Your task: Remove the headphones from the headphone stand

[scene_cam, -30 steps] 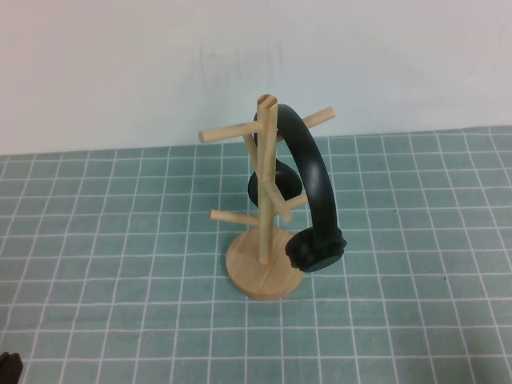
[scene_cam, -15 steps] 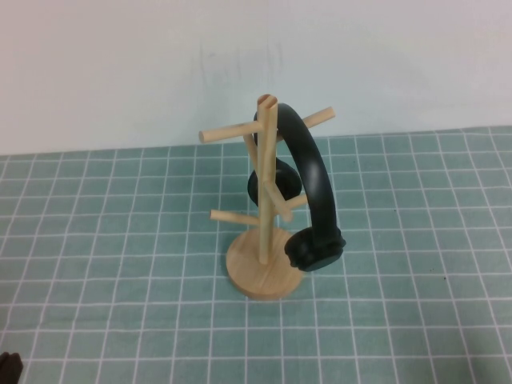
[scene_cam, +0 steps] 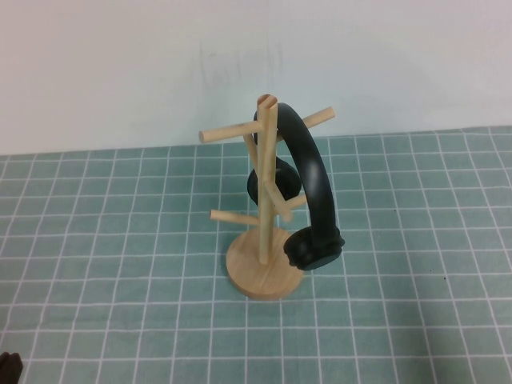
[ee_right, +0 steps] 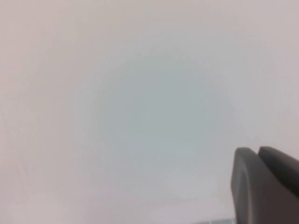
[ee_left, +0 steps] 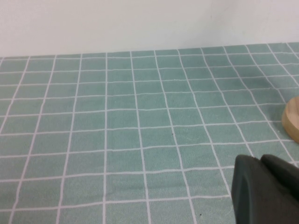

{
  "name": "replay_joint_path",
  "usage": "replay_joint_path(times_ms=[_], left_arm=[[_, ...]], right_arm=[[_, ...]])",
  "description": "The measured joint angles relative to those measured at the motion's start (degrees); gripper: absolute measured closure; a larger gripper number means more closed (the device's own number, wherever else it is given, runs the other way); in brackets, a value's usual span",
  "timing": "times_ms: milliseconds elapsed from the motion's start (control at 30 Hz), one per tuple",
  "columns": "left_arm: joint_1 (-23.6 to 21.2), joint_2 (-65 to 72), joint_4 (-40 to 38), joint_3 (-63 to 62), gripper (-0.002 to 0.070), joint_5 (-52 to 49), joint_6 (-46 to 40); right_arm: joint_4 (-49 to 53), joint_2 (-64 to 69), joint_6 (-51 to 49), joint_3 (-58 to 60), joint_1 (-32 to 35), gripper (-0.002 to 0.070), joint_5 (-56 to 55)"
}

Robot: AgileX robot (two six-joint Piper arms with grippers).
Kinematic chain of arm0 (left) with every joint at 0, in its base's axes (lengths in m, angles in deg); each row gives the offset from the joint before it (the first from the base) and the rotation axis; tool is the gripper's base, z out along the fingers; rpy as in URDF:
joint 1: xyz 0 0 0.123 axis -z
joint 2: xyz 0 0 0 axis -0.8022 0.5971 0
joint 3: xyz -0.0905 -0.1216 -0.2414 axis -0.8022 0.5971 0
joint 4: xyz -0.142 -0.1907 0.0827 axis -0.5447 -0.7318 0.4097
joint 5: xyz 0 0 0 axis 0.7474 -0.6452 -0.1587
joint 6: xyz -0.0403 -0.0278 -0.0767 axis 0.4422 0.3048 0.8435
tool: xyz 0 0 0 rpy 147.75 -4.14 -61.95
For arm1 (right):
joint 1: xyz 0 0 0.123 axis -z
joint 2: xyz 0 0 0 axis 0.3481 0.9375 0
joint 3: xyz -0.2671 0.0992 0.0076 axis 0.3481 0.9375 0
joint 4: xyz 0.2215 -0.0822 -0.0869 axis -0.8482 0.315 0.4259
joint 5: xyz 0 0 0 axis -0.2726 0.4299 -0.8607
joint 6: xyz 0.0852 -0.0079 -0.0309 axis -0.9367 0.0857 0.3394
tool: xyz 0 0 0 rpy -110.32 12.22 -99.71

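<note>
Hanging on the headphone stand [scene_cam: 264,240], headphones [scene_cam: 312,184], apart from both tools.

Right tool [ee_right: 266,186] dark at frame corner, facing blank pale wall [ee_right: 131,93]; sliver of green counter [ee_right: 219,221] just beside it

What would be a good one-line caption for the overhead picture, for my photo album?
Black headphones hang on a wooden headphone stand on a green checked tablecloth; left gripper barely visible, right gripper unseen.
</note>
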Motion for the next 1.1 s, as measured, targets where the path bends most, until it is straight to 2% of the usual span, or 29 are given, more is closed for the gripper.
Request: replay_joint_path(times_ms=[133,200,300,400,533,733,900,967,1100], left_arm=[[0.0,0.0,0.0,0.0,0.0680,0.0,0.0],[0.0,0.0,0.0,0.0,0.0680,0.0,0.0],[0.0,0.0,0.0,0.0,0.0680,0.0,0.0],[0.0,0.0,0.0,0.0,0.0680,0.0,0.0],[0.0,0.0,0.0,0.0,0.0680,0.0,0.0],[0.0,0.0,0.0,0.0,0.0680,0.0,0.0],[0.0,0.0,0.0,0.0,0.0680,0.0,0.0],[0.0,0.0,0.0,0.0,0.0680,0.0,0.0],[0.0,0.0,0.0,0.0,0.0680,0.0,0.0]], right_arm=[[-0.4,0.0,-2.8,0.0,0.0,0.0682,-5.8],[-0.4,0.0,-9.8,0.0,0.0,0.0682,-15.5],[-1.6,0.0,-14.3,-0.5,0.0,0.0682,-30.8],[-3.0,0.0,-18.9,-4.3,0.0,0.0682,-34.2],[-2.4,0.3,-19.0,-15.0,0.0,0.0682,-23.2],[-2.3,8.3,-19.1,-34.2,0.0,0.0682,7.5],[-2.1,22.4,-19.0,-46.1,0.0,0.0682,31.3],[-1.4,27.8,-15.8,-47.9,0.0,0.0682,36.1],[-0.9,35.7,-3.7,-48.0,0.0,0.0682,36.1]])
